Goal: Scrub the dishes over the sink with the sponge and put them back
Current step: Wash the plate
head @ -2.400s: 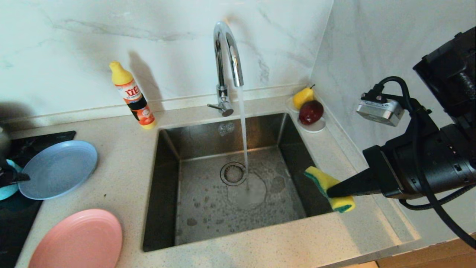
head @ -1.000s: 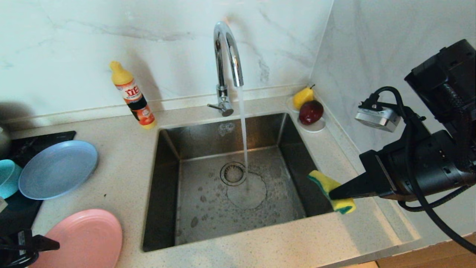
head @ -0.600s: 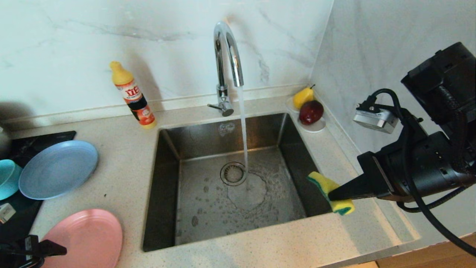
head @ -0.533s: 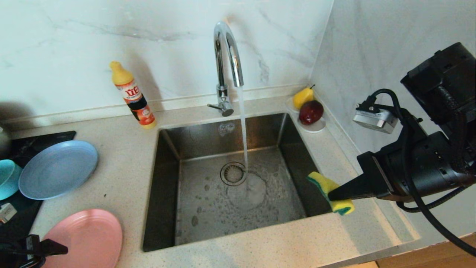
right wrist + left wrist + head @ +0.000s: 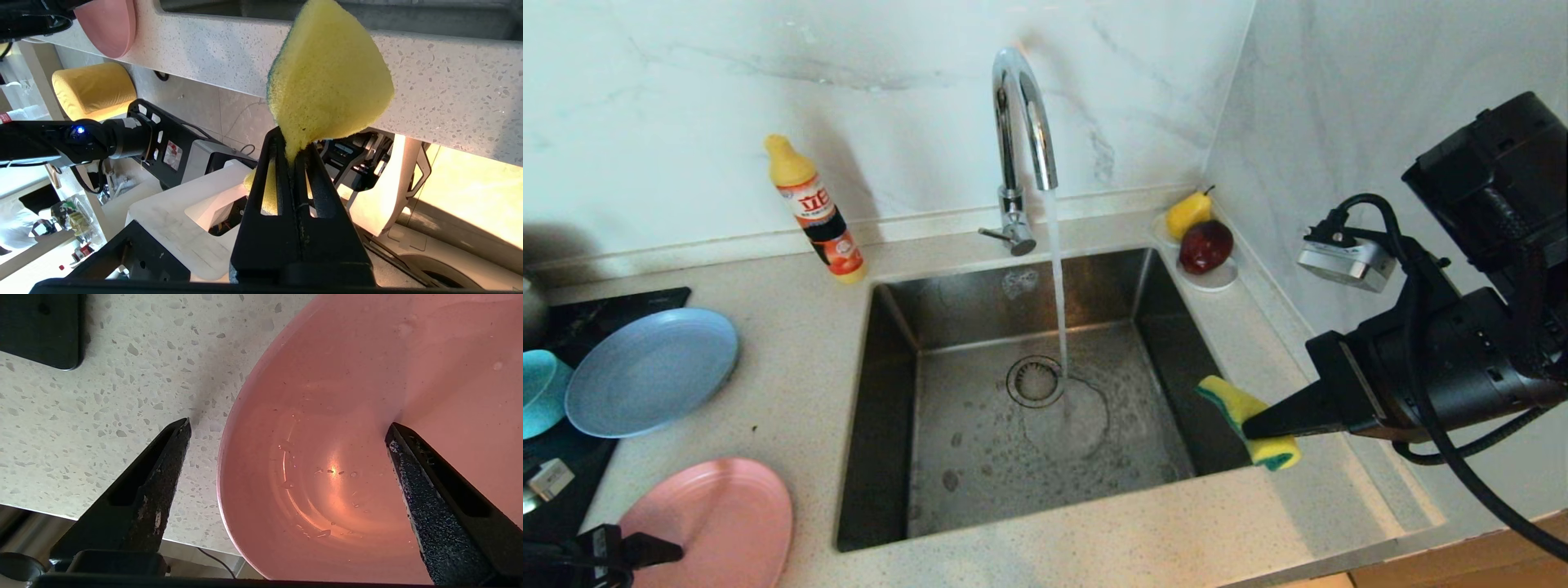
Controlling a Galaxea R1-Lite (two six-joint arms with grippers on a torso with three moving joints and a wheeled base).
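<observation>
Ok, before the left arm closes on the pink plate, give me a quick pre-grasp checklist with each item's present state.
1. Left pincer open: ok, its fingers stand wide apart.
2. Pink plate's rim between the fingers: ok, one finger over the counter, the other over the plate.
3. Fingers low enough to catch the rim: ok, they are down near the counter.
4. Sponge secured: ok, the right pincer is shut on it at the sink's right edge.
5. Water running for the scrub: ok, the faucet streams into the sink.
6. Other dishes clear of the grasp: ok, the grey-blue plate and the teal bowl sit farther back.
</observation>
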